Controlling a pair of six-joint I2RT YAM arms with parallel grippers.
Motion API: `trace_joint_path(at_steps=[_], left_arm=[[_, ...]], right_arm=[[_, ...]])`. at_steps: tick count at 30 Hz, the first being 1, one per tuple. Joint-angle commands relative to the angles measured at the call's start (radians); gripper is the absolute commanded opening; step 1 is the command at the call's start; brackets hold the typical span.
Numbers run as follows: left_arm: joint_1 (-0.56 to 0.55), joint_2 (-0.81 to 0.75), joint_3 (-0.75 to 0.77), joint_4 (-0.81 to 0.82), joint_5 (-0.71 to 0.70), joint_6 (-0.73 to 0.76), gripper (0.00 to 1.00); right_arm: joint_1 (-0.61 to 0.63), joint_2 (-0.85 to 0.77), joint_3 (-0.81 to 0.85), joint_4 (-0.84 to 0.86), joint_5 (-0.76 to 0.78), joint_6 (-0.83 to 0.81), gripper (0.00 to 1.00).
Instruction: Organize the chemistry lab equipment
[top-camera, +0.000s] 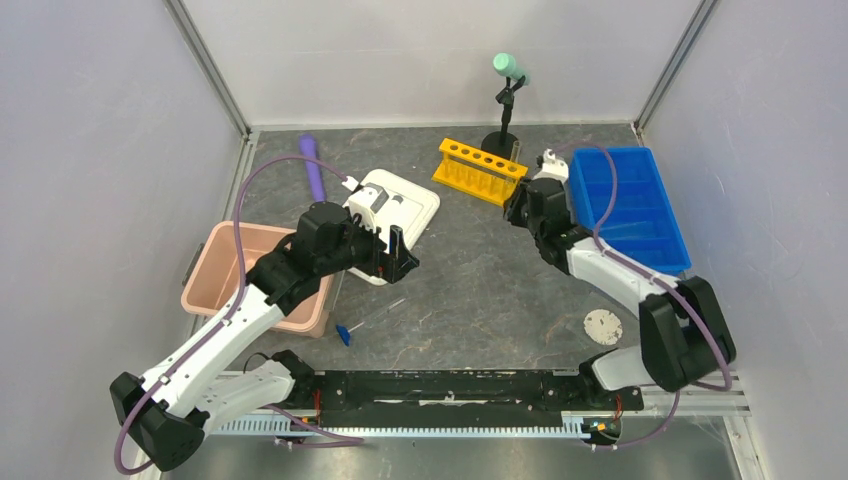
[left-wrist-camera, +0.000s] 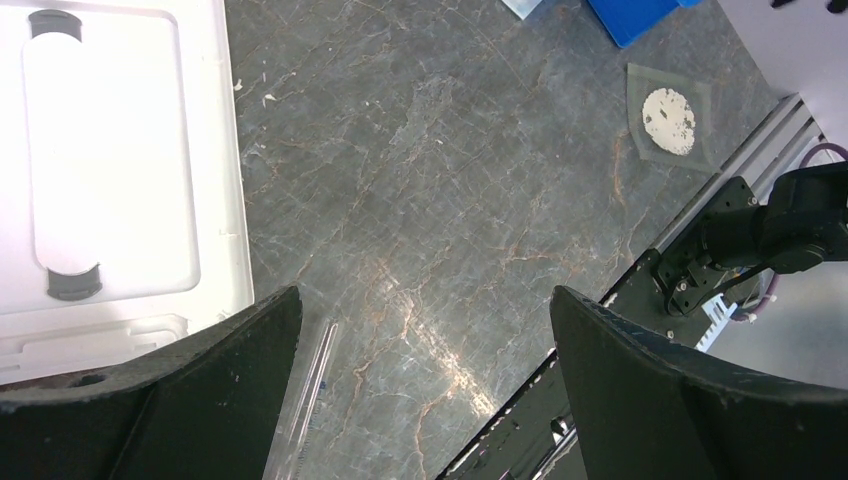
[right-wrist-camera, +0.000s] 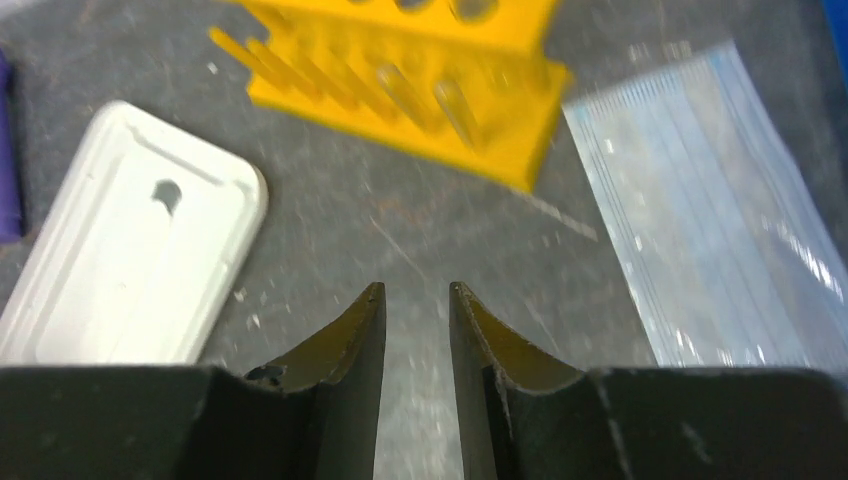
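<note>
My left gripper (top-camera: 397, 256) (left-wrist-camera: 425, 295) hangs wide open over bare table beside the white tray (top-camera: 405, 205) (left-wrist-camera: 120, 170), holding nothing. A thin clear tube (left-wrist-camera: 308, 390) (top-camera: 385, 310) with a blue end lies by its left finger. My right gripper (top-camera: 520, 207) (right-wrist-camera: 415, 290) sits just in front of the yellow rack (top-camera: 480, 170) (right-wrist-camera: 400, 80), which holds one clear tube. Its jaws stand a narrow gap apart with nothing between them. A pale blue face mask (right-wrist-camera: 710, 250) lies to its right. A square clear sheet with a white disc (top-camera: 602, 326) (left-wrist-camera: 668, 118) rests front right.
A pink bin (top-camera: 255, 275) stands at the left and a blue bin (top-camera: 630, 205) at the right. The purple cylinder (top-camera: 312, 165) lies back left. The black stand with a mint top (top-camera: 508, 100) rises behind the rack.
</note>
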Motion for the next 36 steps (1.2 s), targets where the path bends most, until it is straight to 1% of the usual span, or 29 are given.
trace_joint_path(at_steps=[1, 4, 6, 9, 11, 13, 14, 17, 18, 19, 20, 25, 27, 28, 31, 33, 36], left_arm=[[0.004, -0.019, 0.044, 0.012, 0.009, 0.04, 1.0], [0.004, -0.021, 0.042, 0.012, 0.008, 0.041, 1.0], [0.004, -0.025, 0.042, 0.012, 0.008, 0.041, 1.0], [0.004, -0.024, 0.044, 0.012, 0.008, 0.043, 1.0], [0.004, -0.027, 0.042, 0.013, 0.01, 0.043, 1.0], [0.004, -0.026, 0.041, 0.016, 0.011, 0.041, 1.0], [0.004, -0.026, 0.042, 0.016, 0.012, 0.041, 1.0], [0.004, -0.023, 0.045, 0.017, 0.022, 0.038, 1.0], [0.004, -0.024, 0.044, 0.017, 0.025, 0.037, 1.0], [0.004, -0.025, 0.043, 0.017, 0.028, 0.037, 1.0], [0.004, -0.028, 0.042, 0.018, 0.029, 0.036, 1.0], [0.004, -0.035, 0.041, 0.024, 0.029, 0.033, 1.0], [0.004, -0.036, 0.042, 0.026, 0.035, 0.028, 1.0], [0.004, -0.037, 0.041, 0.029, 0.042, 0.025, 1.0], [0.004, -0.042, 0.038, 0.033, 0.057, 0.021, 1.0], [0.004, -0.049, 0.036, 0.033, 0.056, 0.019, 1.0], [0.004, -0.061, 0.032, 0.04, 0.059, 0.015, 1.0]], right_arm=[[-0.01, -0.143, -0.087, -0.284, 0.009, 0.216, 0.37], [-0.012, -0.252, -0.138, -0.437, 0.101, 0.328, 0.45], [-0.012, -0.316, -0.17, -0.543, 0.163, 0.404, 0.48], [-0.013, -0.392, -0.216, -0.693, 0.242, 0.5, 0.49], [-0.013, -0.425, -0.225, -0.813, 0.292, 0.566, 0.49], [-0.013, -0.447, -0.225, -0.899, 0.322, 0.613, 0.49], [-0.012, -0.457, -0.225, -0.897, 0.326, 0.578, 0.49], [-0.013, -0.475, -0.234, -0.709, 0.291, 0.203, 0.49], [-0.013, -0.476, -0.239, -0.637, 0.251, 0.056, 0.48], [-0.013, -0.472, -0.241, -0.589, 0.209, -0.047, 0.46], [-0.012, -0.461, -0.228, -0.587, 0.186, -0.134, 0.45], [-0.012, -0.382, -0.091, -0.693, 0.196, -0.335, 0.44], [-0.012, -0.36, -0.056, -0.729, 0.096, -0.458, 0.45], [-0.01, -0.348, -0.045, -0.75, 0.079, -0.481, 0.47], [0.001, -0.297, -0.012, -0.85, 0.103, -0.483, 0.47], [0.021, -0.264, -0.021, -0.901, 0.148, -0.453, 0.47], [0.078, -0.238, -0.063, -0.944, 0.16, -0.397, 0.49]])
